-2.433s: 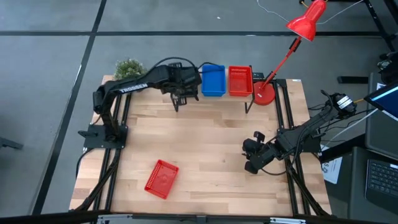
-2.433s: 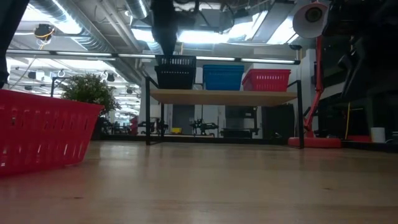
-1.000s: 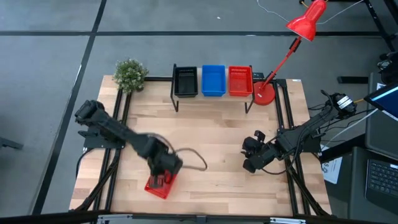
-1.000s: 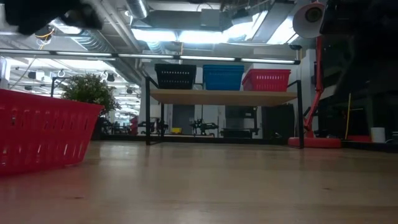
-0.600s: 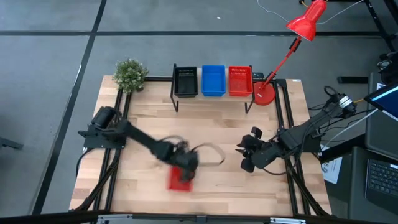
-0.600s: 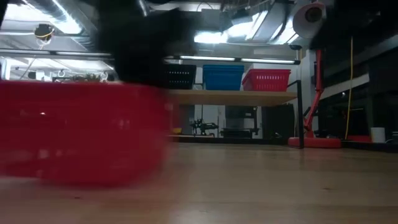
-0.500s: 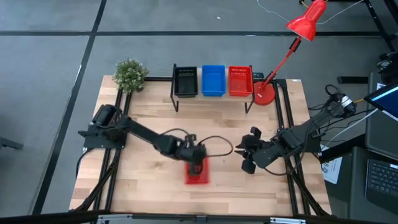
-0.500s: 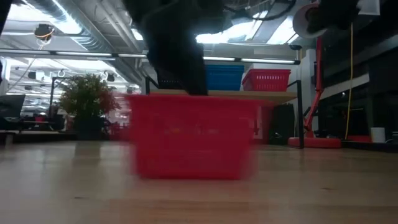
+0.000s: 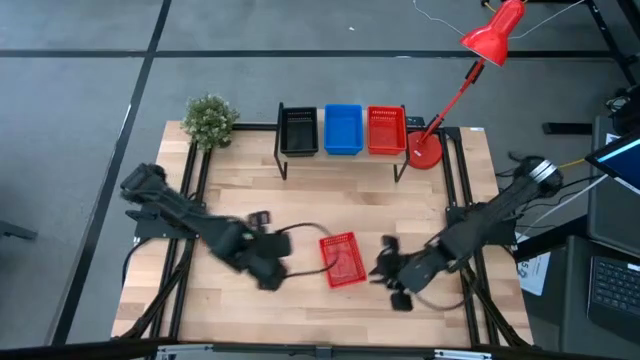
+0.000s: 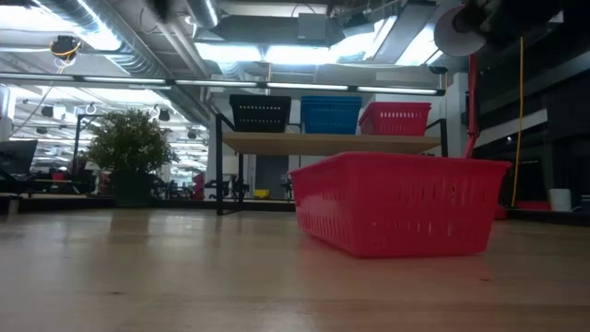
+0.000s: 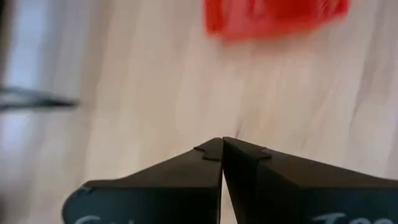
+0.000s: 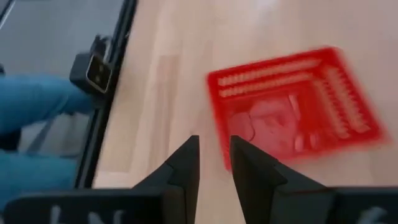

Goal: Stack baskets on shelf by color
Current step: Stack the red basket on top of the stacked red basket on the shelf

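A red basket point(image 9: 342, 260) rests on its bottom in the middle of the table, open side up; it also shows in the low view point(image 10: 401, 203). My left gripper point(image 9: 272, 270) is to its left, shut, fingertips together point(image 11: 222, 144), touching nothing. My right gripper point(image 9: 385, 268) is just right of the basket, pointing at it, with a narrow gap between its fingers point(image 12: 214, 149) and nothing in it. On the shelf point(image 10: 332, 141) at the far edge stand a black basket point(image 9: 298, 130), a blue basket point(image 9: 343, 130) and a red basket point(image 9: 386, 130).
A potted plant point(image 9: 208, 118) stands at the far left corner. A red desk lamp has its base point(image 9: 425, 152) right of the shelf. Bare tabletop point(image 9: 300, 200) lies between the shelf and the loose basket. Something blue point(image 12: 37, 118) shows beyond the table's edge.
The loose red basket has travelled with my left gripper from the near left of the table to its middle and has turned about. My left gripper has then drawn back to the left, clear of it. My right gripper has moved left and nearer, toward the basket.
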